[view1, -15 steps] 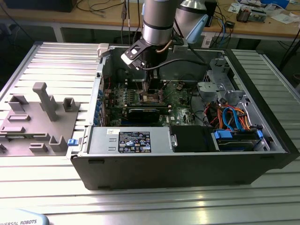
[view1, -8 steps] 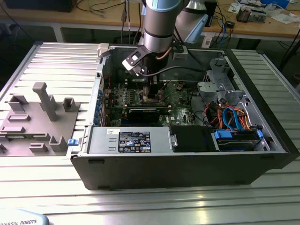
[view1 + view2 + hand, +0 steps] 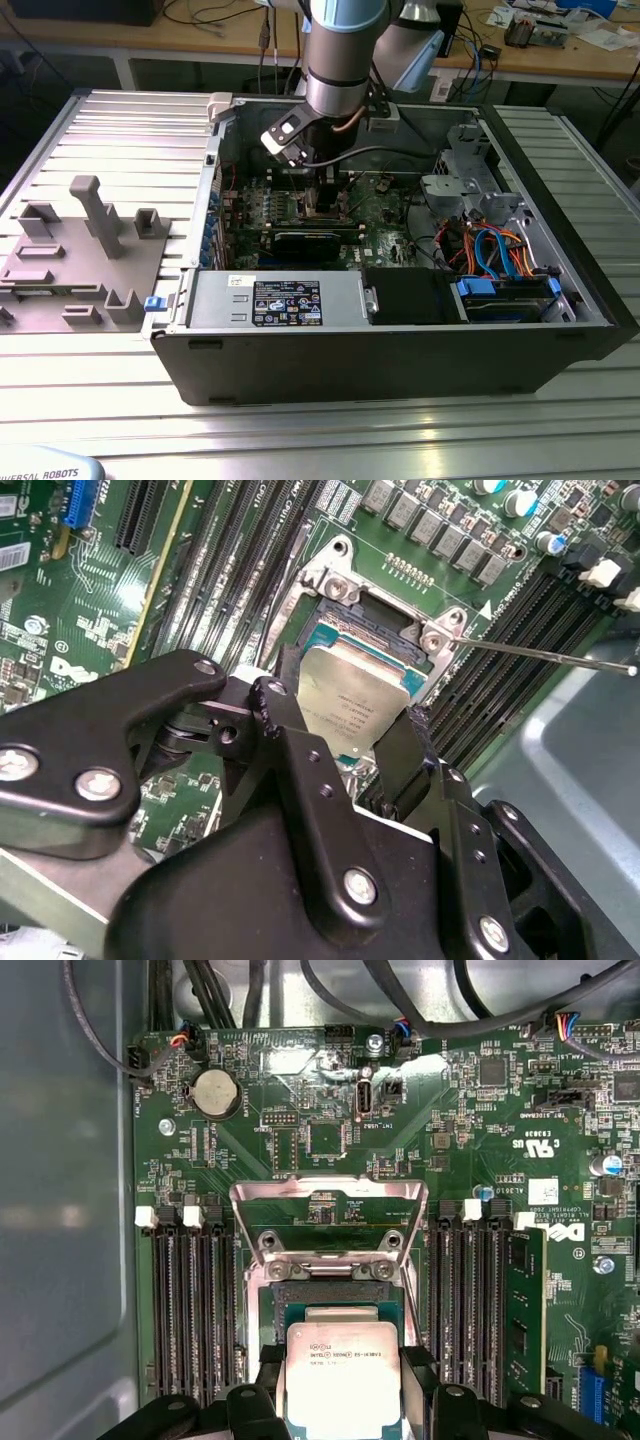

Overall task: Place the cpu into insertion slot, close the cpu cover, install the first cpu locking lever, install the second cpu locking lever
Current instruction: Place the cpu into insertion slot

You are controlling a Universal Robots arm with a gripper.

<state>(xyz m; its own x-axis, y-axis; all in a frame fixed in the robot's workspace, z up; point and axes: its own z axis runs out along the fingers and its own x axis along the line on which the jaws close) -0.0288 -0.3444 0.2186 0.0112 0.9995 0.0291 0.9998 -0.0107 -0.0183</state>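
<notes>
Step one is in hand here: the gripper (image 3: pixel 345 725) is clamped on the cpu (image 3: pixel 342 1365), a finger on each of two opposite edges. It's holding the chip right over the insertion slot (image 3: pixel 338 1295), mid-motherboard (image 3: pixel 300 1140) between the banks of memory slots (image 3: pixel 195 1310). Can't tell if it's touching the contacts or just above them.

The cpu cover (image 3: pixel 330 1186) is flipped up, so nothing's closed yet. My guess is that seating it calls for going down flat and square to the frame, no sliding.

Count: one cpu, one slot, one cover, and one locking lever (image 3: pixel 540 656) I can make out, a thin rod off the slot's corner. The case (image 3: pixel 400 350) sits mid-bench (image 3: pixel 300 430).
</notes>
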